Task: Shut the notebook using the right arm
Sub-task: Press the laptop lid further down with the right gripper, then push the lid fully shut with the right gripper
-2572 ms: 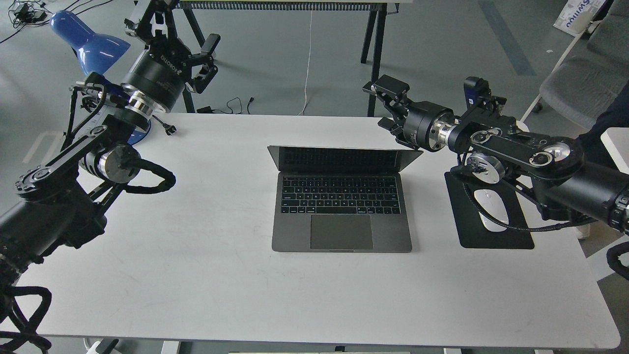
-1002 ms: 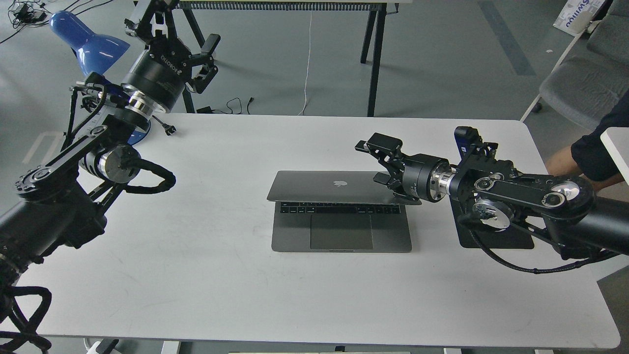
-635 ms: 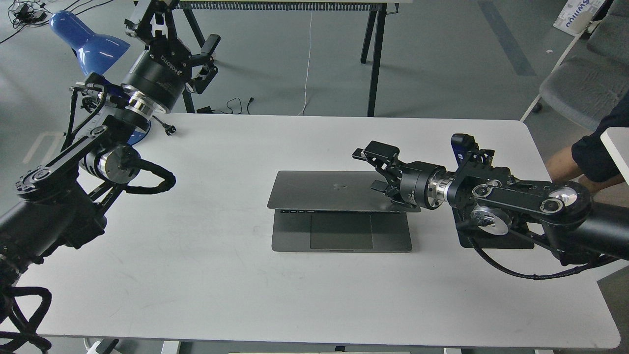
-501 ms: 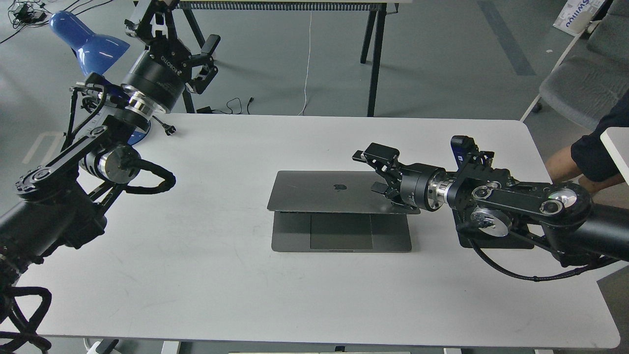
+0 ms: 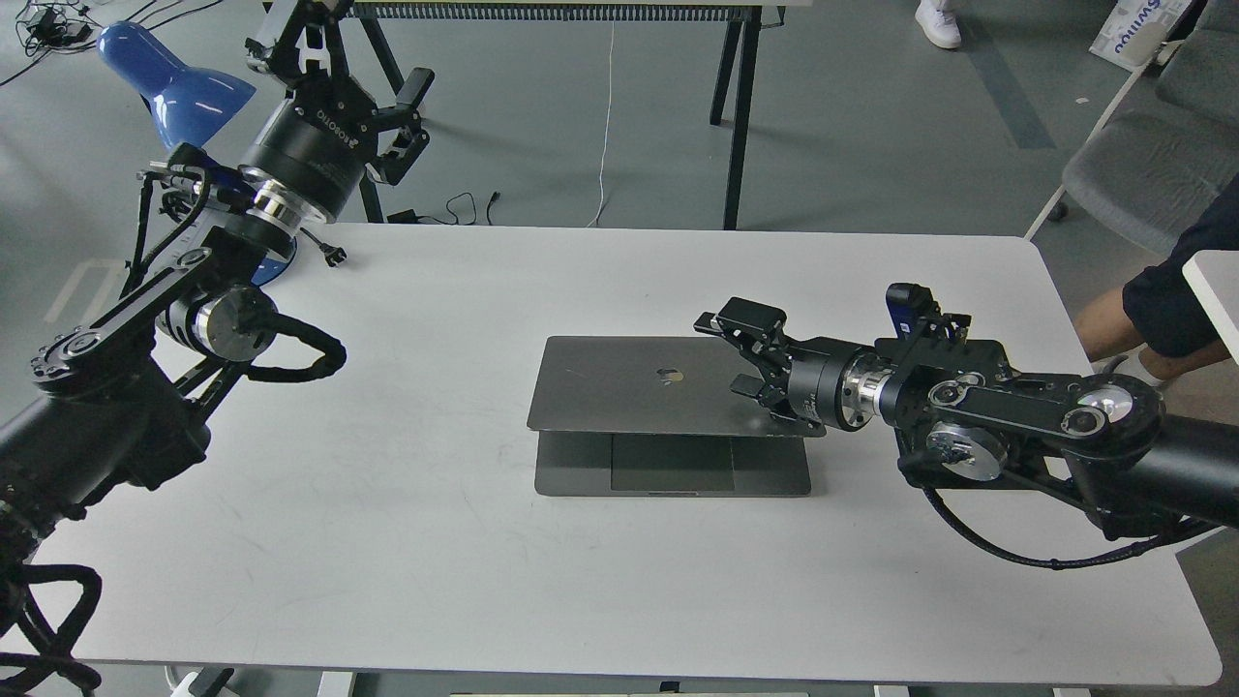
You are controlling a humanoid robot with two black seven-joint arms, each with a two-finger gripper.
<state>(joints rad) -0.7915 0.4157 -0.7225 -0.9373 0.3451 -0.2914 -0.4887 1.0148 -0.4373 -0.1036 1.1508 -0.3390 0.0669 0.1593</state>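
The notebook (image 5: 629, 387) lies in the middle of the white table (image 5: 387, 542). Its grey lid with the apple logo is folded far down over the base. The keyboard is hidden, and only the trackpad strip at the front still shows. My right arm (image 5: 1016, 416) reaches in from the right. My right gripper (image 5: 740, 353) is open, its fingers spread, and rests against the lid's right side. My left gripper (image 5: 411, 116) is open and empty, held high above the table's far left corner.
A blue desk lamp (image 5: 174, 82) stands at the far left corner behind my left arm. A black mouse pad (image 5: 915, 474) lies under my right arm, mostly hidden. A person's leg (image 5: 1152, 310) and a grey chair (image 5: 1152, 165) are at the right. A trestle stand (image 5: 731, 106) stands behind the table.
My right gripper has moved forward and down against the lid. The lid has swung from upright to partly closed, covering the keyboard. The left arm has not moved.
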